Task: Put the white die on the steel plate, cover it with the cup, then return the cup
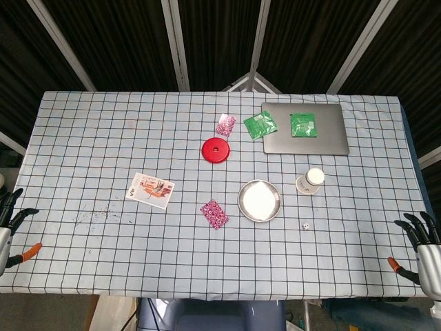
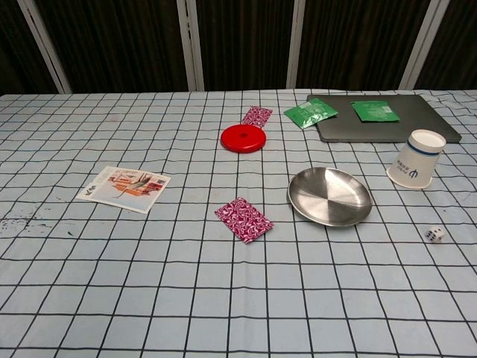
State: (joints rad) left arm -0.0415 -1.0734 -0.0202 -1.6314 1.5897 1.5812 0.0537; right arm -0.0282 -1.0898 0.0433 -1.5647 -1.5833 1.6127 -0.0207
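**So, die not on the plate yet**

Head view: left hand and right hand sit at the table's near edge w/ fingers spread, holding nothing.

Chest view: white die lies right of the steel plate, apart. Cup stands upside down behind the die.

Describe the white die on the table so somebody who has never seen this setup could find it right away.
Start at the round steel plate near the middle of the checked tablecloth. Toward the robot's right and slightly nearer its edge, the white die sits alone on the cloth, in front of the upside-down paper cup. It is the smallest item there, a white cube with dark dots.
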